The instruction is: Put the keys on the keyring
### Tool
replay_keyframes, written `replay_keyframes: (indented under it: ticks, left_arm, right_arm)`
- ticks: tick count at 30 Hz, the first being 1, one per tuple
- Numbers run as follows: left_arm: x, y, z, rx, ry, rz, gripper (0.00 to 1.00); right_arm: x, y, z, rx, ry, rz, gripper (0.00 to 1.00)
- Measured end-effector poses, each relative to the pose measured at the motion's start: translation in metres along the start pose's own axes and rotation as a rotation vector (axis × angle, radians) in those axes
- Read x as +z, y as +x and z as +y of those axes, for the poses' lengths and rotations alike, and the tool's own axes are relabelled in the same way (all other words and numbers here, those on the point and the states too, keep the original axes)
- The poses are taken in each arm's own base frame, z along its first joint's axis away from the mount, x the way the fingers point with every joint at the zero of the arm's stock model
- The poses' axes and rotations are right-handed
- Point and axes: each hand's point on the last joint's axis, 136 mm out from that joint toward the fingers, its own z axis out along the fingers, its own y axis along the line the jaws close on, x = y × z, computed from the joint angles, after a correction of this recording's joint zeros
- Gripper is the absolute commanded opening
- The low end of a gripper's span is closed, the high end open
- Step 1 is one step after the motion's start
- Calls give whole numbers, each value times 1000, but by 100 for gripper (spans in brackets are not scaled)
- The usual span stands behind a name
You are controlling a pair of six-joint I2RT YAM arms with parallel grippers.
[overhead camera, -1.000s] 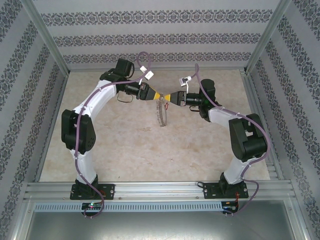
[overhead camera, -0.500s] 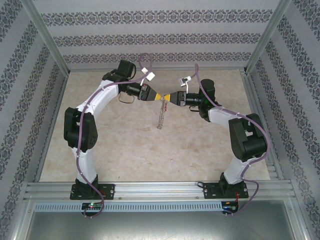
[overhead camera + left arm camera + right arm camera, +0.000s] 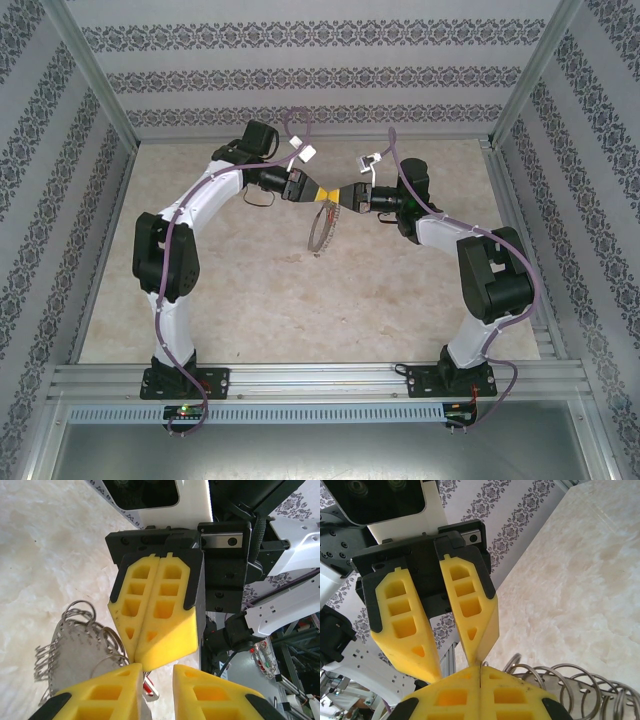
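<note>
Well, over the far part of the pale marbled bench (image 3: 250, 290) the two arms meet tip to tip. The right gripper (image 3: 340, 197) has its yellow jaws pressed together on the top of the large thin grey metal keyring (image 3: 319, 230), fringed all round with small grey pieces, which hangs tilted beneath them. The left gripper (image 3: 159, 672) has its jaws a little apart, just beside the right one's tip. The tiny silver key with a red plastic head (image 3: 147, 683) shows in that gap, close against one finger; whether it is gripped I cannot tell.

keyring (image 3: 320, 228) turned, seemingly wider to camera, left hand (image 3: 325, 193) nudged rightward
</note>
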Motion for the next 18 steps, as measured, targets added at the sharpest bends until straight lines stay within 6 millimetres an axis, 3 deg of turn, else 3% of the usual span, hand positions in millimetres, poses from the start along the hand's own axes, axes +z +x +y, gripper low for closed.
replay_keyframes:
  ticks: [18]
  left_arm:
    - [-5, -7, 9, 20, -30, -48, 23]
  right_arm:
    - [0, -2, -2, -1, 10, -11, 0]
